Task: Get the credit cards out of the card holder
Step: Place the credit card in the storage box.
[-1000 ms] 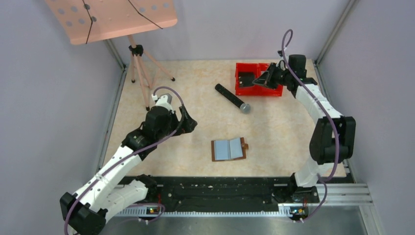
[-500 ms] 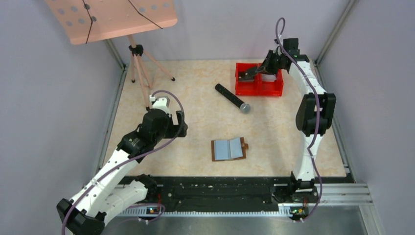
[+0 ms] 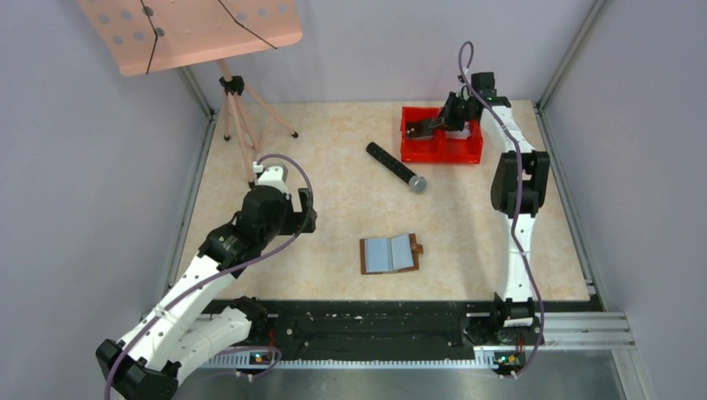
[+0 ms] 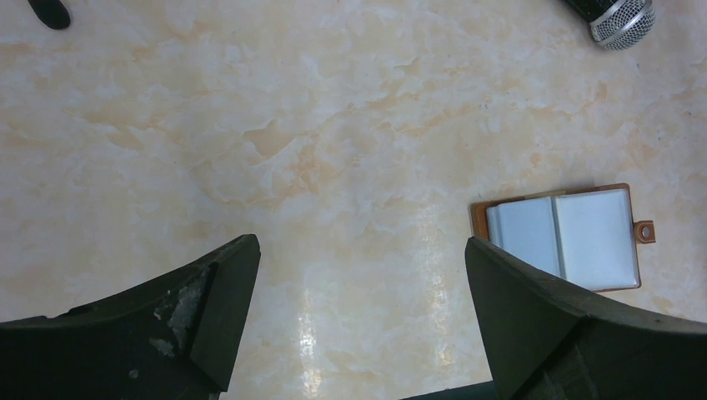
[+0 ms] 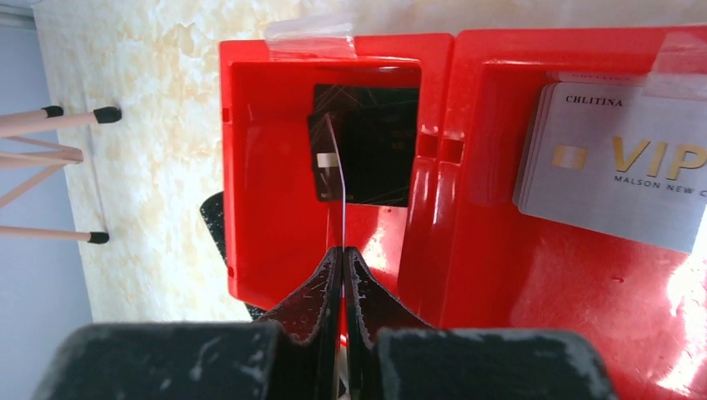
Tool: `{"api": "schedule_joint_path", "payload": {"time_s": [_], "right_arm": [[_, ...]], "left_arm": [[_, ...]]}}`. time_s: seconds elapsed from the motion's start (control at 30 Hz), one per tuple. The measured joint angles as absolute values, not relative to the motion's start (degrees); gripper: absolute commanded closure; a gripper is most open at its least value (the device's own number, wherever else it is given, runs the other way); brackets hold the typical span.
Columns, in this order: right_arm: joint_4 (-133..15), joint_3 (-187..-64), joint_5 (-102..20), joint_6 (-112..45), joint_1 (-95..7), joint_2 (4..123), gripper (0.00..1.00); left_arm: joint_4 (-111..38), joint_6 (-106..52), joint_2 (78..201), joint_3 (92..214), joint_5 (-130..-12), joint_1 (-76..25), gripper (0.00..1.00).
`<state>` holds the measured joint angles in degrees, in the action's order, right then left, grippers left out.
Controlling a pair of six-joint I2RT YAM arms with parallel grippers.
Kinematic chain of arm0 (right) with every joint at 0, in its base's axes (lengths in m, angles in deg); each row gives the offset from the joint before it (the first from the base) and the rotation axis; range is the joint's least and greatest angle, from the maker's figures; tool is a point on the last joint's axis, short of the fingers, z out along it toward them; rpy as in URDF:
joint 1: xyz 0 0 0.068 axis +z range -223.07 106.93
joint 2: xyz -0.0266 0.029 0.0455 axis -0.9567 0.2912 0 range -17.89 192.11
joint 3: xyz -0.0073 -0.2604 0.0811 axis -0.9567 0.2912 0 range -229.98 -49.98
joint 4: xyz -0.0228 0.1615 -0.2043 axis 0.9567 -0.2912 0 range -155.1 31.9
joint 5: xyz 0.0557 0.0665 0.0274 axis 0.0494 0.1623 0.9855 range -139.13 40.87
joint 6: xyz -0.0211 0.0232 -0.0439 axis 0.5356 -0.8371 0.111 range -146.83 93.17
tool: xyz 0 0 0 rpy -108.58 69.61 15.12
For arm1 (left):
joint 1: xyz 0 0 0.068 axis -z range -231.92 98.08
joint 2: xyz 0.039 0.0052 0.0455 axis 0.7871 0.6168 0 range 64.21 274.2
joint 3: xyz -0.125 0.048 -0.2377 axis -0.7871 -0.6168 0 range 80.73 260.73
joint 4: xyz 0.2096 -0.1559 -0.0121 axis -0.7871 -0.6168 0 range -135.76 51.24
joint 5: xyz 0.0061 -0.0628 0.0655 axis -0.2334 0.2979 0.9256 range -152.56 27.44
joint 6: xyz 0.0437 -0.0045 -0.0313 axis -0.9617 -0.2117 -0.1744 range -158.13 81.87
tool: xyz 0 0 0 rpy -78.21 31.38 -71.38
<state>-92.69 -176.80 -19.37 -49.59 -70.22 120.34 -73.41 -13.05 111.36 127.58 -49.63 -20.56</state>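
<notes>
Mid-table, toward the near edge, between the two arm bases: card holder (image 3: 390, 254) lies open and flat, grey-blue pockets up, clear of both arms.

- Handling (my read): light, thin, soft leather. It will flop and slide on the smooth table (image 3: 333, 142) if pulled one-handed. It sits flush, so there's no easy edge to get a finger under. Best to pin one leaf or pinch the outer brown border, and draw cards out along the pocket. Cards are stiff, slick and thin, so grip the exposed edge squarely.
- Can't tell whether any card is left in the pockets.
- Orientation: long axis runs left-right in the top view, right end tilted slightly away from the bases. The fold runs roughly near-far. The brown tab (image 3: 417, 247) is on the right edge, pointing to the robot's right.
- Left gripper (image 4: 358, 275): fingers spread wide, nothing between them, hovering to the left of the holder and apart from it. The holder shows at the right of its wrist view.
- Right gripper (image 5: 343, 250): far side of the table, over the red bins (image 3: 442, 158). Fingers are pinched on a card (image 5: 342, 192) seen edge-on, above the left compartment, where a black card (image 5: 379, 158) lies.
- The right compartment holds silver VIP cards (image 5: 617, 175).
- A microphone (image 3: 396, 167) lies between holder and bins, touching neither.
- Tripod stand (image 3: 238, 117) is at far left.
</notes>
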Motion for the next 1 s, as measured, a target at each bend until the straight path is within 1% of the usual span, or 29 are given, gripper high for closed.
{"api": "schedule_joint_path", "payload": {"time_s": [0.43, 1.0], "right_arm": [[-89.87, -179.54, -15.50, -51.47, -70.19, 125.44, 1.00], [-86.57, -180.28, -16.35, -53.68, -70.19, 126.05, 1.00]], "left_arm": [[-73.02, -13.09, 112.50, 127.58, -49.37, -21.11, 0.01], [-73.00, -13.05, 112.63, 127.58, -49.39, -21.46, 0.01]]}}
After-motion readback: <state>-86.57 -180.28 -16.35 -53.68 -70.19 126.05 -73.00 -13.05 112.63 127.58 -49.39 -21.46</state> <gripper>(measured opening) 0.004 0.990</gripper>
